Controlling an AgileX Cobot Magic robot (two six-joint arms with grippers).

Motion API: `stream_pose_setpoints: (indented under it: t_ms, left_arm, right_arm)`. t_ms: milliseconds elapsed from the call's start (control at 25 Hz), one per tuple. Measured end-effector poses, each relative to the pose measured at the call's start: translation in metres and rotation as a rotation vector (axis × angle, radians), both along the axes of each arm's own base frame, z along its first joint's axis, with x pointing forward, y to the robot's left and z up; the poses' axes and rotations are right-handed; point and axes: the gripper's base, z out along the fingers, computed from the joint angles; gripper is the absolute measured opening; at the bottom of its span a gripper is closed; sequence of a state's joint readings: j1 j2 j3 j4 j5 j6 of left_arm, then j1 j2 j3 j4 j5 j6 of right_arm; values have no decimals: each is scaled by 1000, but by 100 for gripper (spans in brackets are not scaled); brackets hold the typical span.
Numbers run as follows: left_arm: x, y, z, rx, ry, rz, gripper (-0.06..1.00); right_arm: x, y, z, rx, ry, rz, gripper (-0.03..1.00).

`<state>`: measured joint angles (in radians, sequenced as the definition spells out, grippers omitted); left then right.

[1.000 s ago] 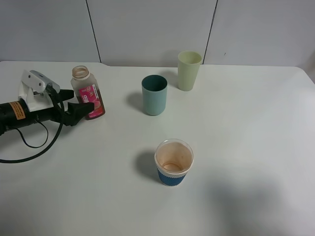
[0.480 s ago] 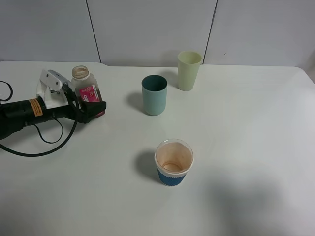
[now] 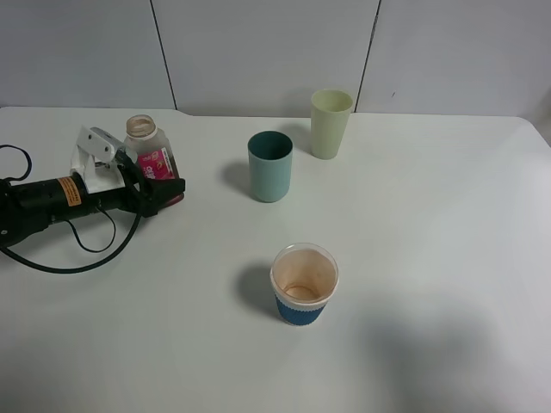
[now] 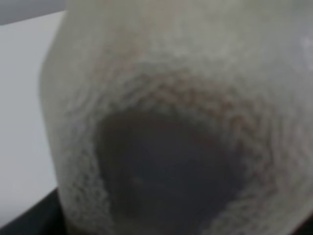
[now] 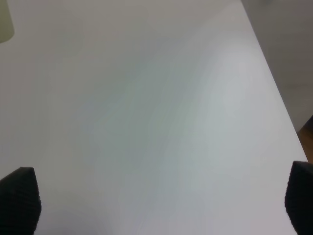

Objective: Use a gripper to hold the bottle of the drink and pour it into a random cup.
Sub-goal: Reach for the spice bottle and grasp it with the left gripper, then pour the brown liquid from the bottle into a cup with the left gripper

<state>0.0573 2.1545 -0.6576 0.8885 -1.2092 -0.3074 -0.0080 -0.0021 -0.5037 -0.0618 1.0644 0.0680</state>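
Note:
The bottle [image 3: 153, 163] stands upright at the table's far left, capless, with a pink-red label and brownish drink low inside. My left gripper [image 3: 164, 187] reaches in from the left, its black fingers pressed around the bottle's lower body. In the left wrist view the bottle [image 4: 161, 122] fills most of the picture, blurred and very close. The teal cup [image 3: 270, 166] stands upright near the middle back, well to the right of the bottle. The right wrist view shows my right gripper [image 5: 161, 200] open over bare table, black fingertips [image 5: 19, 196] far apart.
A pale yellow-green tumbler [image 3: 331, 123] stands behind and to the right of the teal cup. A white paper cup with a blue sleeve [image 3: 303, 284] stands nearer the front, its inside stained brown. The left arm's black cable [image 3: 86, 249] loops on the table. The table's edge [image 5: 274, 88] runs beside the right gripper.
The left arm slid right until its fingers came around the bottle, then the fingers narrowed onto it. The cups and bottle have stayed put.

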Motion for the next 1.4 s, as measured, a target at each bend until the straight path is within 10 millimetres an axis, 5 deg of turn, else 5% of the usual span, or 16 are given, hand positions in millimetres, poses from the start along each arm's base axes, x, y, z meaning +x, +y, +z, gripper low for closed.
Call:
stream_pose_setpoints:
  t_ms: [240,760,1400]
  left_arm:
    - [1,0,1,-4,-7,7,37]
    - [0,-1,5,20,-19,-28,36]
    - [-4,-2,79,280,-4,55,36]
  right_arm:
    - [0,0,0,0,0,0,100]
    - [0,0,0,0,0,0,100]
    - [0,0,0,0,0,0,100]
